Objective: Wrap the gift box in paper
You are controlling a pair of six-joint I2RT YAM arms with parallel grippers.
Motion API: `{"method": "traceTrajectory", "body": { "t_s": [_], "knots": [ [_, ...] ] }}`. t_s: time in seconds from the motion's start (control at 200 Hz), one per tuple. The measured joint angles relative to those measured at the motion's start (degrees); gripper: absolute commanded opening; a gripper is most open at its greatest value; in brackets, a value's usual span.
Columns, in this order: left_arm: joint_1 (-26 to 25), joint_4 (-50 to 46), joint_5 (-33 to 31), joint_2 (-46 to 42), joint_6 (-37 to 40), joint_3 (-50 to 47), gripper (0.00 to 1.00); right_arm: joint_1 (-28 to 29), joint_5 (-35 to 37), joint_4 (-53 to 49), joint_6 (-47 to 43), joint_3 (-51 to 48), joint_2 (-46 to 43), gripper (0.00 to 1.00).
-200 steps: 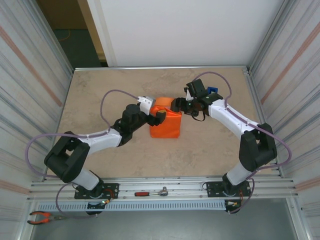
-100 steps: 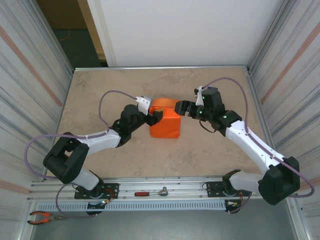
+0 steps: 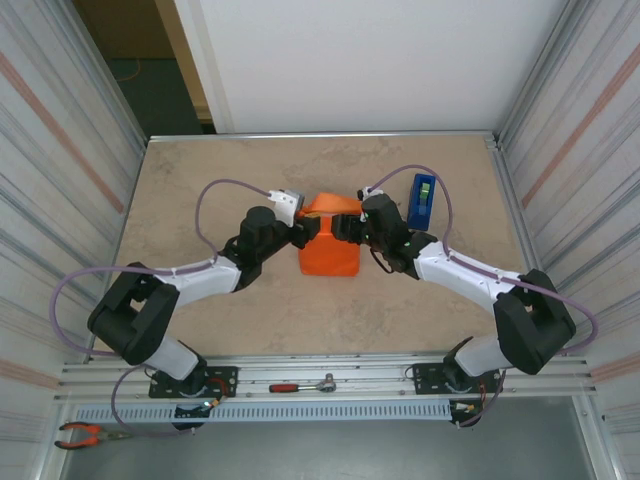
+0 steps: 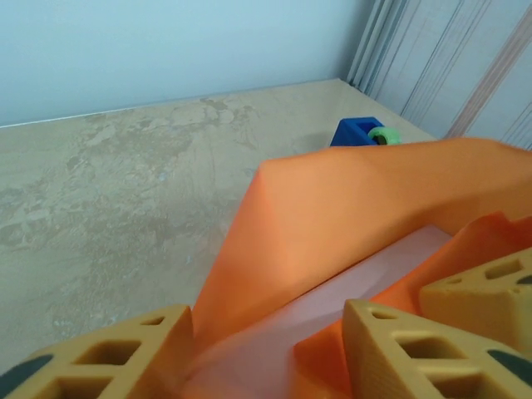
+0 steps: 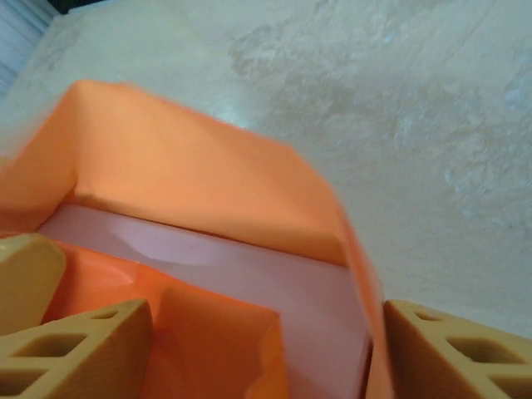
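The gift box (image 3: 331, 255) sits mid-table, its sides skinned in the orange paper (image 3: 338, 206), whose flaps stand up around the top. Both grippers meet over the box top. My left gripper (image 3: 306, 232) is at its left edge and my right gripper (image 3: 346, 227) at its right edge. In the left wrist view the left gripper (image 4: 266, 332) is open, a raised paper flap (image 4: 349, 208) rising between its fingers above the pale box face (image 4: 366, 266). In the right wrist view the right gripper (image 5: 266, 332) is open too, over a folded flap (image 5: 216, 332) and the pale face (image 5: 249, 274).
A blue tape dispenser (image 3: 421, 201) with a green roll stands right of the box, also seen far off as the tape dispenser (image 4: 362, 133). A red-handled tool (image 3: 300, 385) lies on the front rail and pliers (image 3: 80, 433) at the bottom left. Metal walls close both sides.
The right arm has turned at the box's right top edge, uncovering the dispenser. The left gripper has stayed at the box's left top edge.
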Motion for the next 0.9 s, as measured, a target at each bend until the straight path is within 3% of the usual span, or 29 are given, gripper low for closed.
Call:
{"method": "traceTrajectory", "body": {
  "t_s": [0.095, 0.18, 0.296, 0.586, 0.797, 0.902],
  "knots": [
    [0.1, 0.9, 1.2, 0.9, -0.4, 0.7, 0.17, 0.2, 2.8, 3.0, 0.7, -0.9, 0.7, 0.42],
    [0.0, 1.7, 1.6, 1.4, -0.8, 0.9, 0.01, 0.8, 5.1, 4.8, 1.0, -1.0, 1.3, 0.21],
    [-0.1, 1.4, 1.7, 1.5, -0.9, 1.2, 0.00, 0.9, 7.9, 4.7, 1.0, -0.2, 1.5, 0.00],
    [-0.6, -4.4, 0.6, -0.6, -0.7, 2.4, 0.00, 1.6, 9.2, -2.6, -0.9, 4.9, 1.0, 0.00],
    [-2.1, -7.0, 0.9, -2.6, -0.3, 2.4, 0.00, 2.3, 9.8, -2.1, 0.5, 1.2, -3.4, 0.00],
    [-2.6, -6.5, 0.9, -2.6, -0.6, 1.7, 0.33, 2.8, 10.4, 2.0, 3.3, -4.6, -4.0, 0.00]
  ]
}}
